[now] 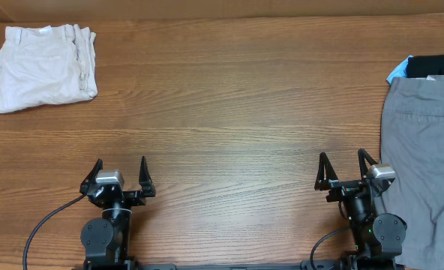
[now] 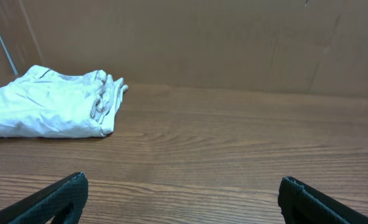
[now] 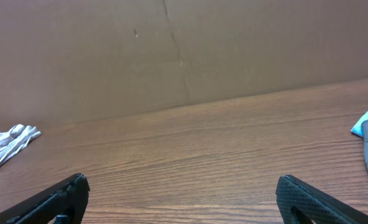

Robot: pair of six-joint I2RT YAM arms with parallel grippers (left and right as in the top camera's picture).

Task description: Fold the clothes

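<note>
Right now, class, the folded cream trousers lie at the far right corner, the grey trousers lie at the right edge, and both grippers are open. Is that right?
No. The cream trousers lie at the far left corner, as the overhead view shows. The grey trousers do lie at the right edge, and the left gripper and right gripper are open.

A wide counter (image 1: 229, 97) of brown wood with long horizontal grain fills the overhead view. Along its far edge stands a plain brown wall (image 2: 221, 43), matte like cardboard, marked by faint creases and a vertical seam. Soft, even light leaves a pale sheen on the wood.
</note>
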